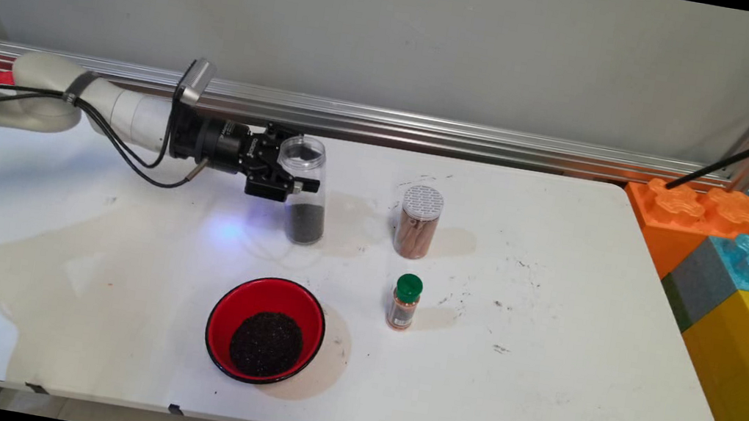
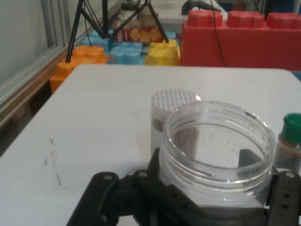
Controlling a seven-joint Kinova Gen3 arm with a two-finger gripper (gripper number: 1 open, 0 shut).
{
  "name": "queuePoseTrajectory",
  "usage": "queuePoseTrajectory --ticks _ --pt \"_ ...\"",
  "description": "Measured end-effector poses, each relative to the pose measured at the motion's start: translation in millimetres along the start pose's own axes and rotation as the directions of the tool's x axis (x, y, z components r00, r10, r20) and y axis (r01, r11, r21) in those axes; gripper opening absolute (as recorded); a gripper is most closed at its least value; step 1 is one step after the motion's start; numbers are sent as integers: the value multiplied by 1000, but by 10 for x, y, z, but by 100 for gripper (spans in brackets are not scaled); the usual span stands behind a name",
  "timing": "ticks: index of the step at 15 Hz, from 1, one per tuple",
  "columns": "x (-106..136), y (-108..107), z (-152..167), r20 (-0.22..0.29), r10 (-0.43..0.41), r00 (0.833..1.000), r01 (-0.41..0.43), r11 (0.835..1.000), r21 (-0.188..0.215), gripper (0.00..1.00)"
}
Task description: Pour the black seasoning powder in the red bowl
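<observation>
The gripper (image 1: pixel 296 180) is clamped sideways around the neck of the upright open jar (image 1: pixel 303 192), which stands behind the red bowl (image 1: pixel 265 329), left of the capped jar (image 1: pixel 417 221).

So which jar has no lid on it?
The clear jar held in the gripper. The cinnamon-stick jar has a white lid, the small spice bottle a green cap.

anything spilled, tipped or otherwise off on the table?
No spill or tip-over. The clear jar in the gripper is open-topped with no lid in view, upright, a dark layer at its bottom. The red bowl holds a dark pile. The table shows brownish stains and scuffs. Both spice jars stand capped.
</observation>
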Motion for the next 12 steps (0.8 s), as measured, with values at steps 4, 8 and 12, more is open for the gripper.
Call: queuePoseTrajectory --ticks 4,8,12 --pt "160 -15 -29 -31 8 999 -8 1000 -8 0" --pt "351 -43 -36 -53 32 998 -33 999 -7 0" --pt "493 -10 -8 -73 92 993 -93 996 -17 0"
